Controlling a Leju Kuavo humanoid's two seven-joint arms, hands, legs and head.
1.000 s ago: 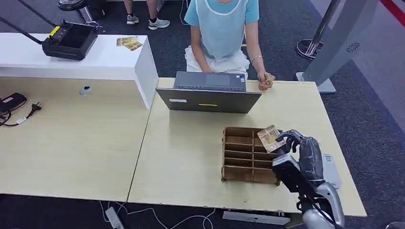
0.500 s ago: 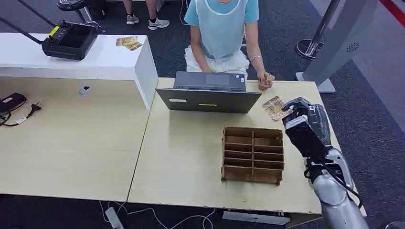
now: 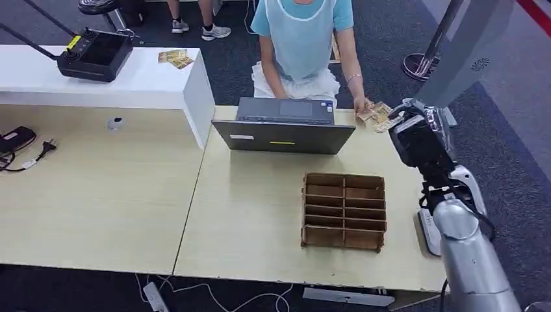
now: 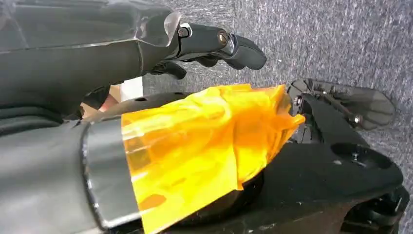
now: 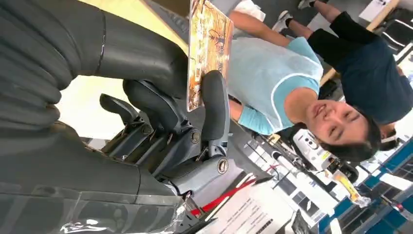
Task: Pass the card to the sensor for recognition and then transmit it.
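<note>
The right hand [image 3: 416, 130] pinched the card [image 3: 377, 115] above the table's [image 3: 260, 214] far edge, its long side pointing toward ten o'clock at the person's hand [image 3: 361, 104]; the left hand [image 4: 214, 46] was open and empty.

Two pale wood tabletops [image 3: 104, 195] stand side by side on dark grey carpet [image 3: 513, 162], a white counter [image 3: 143, 81] behind them and a grey pillar [image 3: 464, 45] at right.

Right robot hand [image 3: 408, 123] carried the card [image 3: 377, 115] from above the wooden organizer [image 3: 344, 211] to the bench's far right edge. The person's hand [image 3: 362, 107] now touches the card.
</note>
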